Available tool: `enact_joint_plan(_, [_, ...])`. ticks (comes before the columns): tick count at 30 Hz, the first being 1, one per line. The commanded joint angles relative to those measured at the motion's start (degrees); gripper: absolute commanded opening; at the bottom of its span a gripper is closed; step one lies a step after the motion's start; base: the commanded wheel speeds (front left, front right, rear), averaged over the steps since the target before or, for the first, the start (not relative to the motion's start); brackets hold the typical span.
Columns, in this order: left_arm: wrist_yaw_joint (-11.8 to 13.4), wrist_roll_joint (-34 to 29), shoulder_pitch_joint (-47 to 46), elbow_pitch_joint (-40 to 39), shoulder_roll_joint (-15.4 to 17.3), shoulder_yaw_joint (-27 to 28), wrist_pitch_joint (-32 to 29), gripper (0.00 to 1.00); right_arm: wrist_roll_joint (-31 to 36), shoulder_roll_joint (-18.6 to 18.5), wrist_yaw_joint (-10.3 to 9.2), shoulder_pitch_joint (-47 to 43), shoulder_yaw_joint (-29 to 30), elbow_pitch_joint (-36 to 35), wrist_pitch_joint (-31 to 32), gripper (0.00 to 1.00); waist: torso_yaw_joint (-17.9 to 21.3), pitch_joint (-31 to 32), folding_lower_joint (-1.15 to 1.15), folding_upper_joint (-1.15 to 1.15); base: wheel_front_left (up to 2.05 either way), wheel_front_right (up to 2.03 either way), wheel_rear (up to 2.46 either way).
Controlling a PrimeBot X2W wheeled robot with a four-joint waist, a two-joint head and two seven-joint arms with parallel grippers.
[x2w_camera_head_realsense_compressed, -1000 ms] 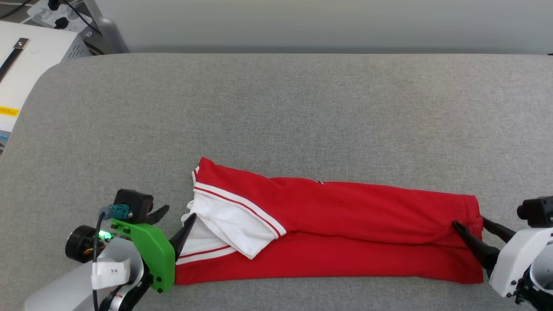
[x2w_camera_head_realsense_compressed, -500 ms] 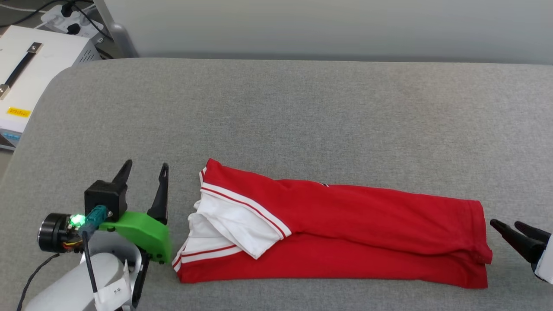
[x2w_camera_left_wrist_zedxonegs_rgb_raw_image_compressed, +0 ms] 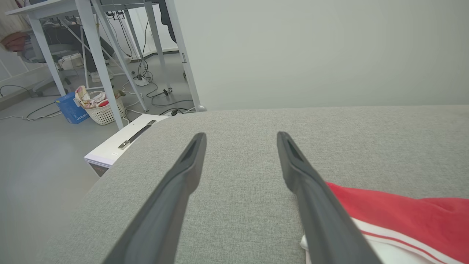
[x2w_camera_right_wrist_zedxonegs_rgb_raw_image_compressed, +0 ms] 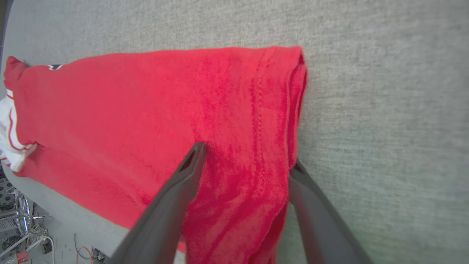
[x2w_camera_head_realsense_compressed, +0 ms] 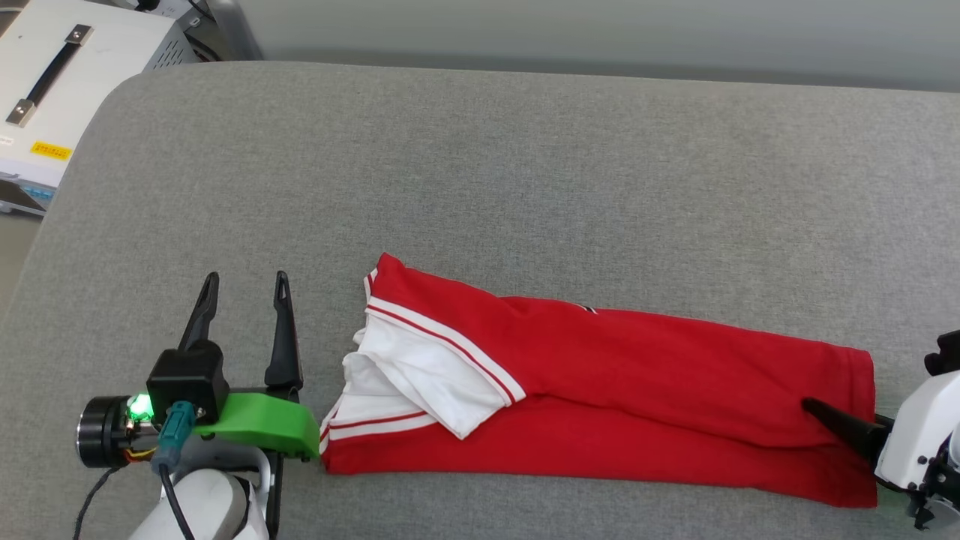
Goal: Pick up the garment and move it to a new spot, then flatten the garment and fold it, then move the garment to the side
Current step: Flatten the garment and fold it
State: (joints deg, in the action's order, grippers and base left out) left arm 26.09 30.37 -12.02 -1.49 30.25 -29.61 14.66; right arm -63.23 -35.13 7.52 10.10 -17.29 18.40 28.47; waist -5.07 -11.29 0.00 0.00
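Head view: the red jersey (x2w_camera_head_realsense_compressed: 600, 405) lies folded into a long strip on the grey cushion (x2w_camera_head_realsense_compressed: 525, 187). The left gripper (x2w_camera_head_realsense_compressed: 244, 279) is spread wide beside one end, and the right gripper (x2w_camera_right_wrist_zedxonegs_rgb_raw_image_compressed: 247, 157) is wide astride the other. Crosswise folds and the move aside likely remain.

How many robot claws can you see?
2. The left gripper is open beside the garment's white-sleeved end; the right gripper is open, its fingers straddling the red hem at the other end.
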Motion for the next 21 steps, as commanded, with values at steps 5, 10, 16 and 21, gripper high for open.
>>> enact_joint_plan(5, [-3.50,-4.95,4.54,0.22,-5.66,6.31,0.33,1.00,-0.58,3.44,-0.03,1.02,-4.21,1.74,-0.40,1.00,-0.27,-0.35,0.00,0.00,0.00,0.00,0.00])
enact_joint_plan(10, [-7.24,-9.35,7.07,0.69,-9.99,11.99,0.33,1.00,-0.45,2.97,-0.03,1.84,-6.44,2.58,-2.66,0.00,-0.30,0.02,0.00,0.00,0.00,0.00,0.00])
enact_joint_plan(16, [-11.53,-13.88,8.99,1.67,-13.70,16.00,0.33,1.00,-1.22,0.00,-0.03,2.69,-5.96,4.40,-6.20,0.00,-0.21,1.27,0.00,0.00,0.00,0.00,0.00])
enact_joint_plan(21, [-14.78,-16.64,10.10,2.51,-16.07,18.34,0.33,1.00,-1.96,-4.26,-0.03,2.62,-4.08,4.86,-7.64,0.00,-0.05,2.55,0.00,0.00,0.00,0.00,0.00])
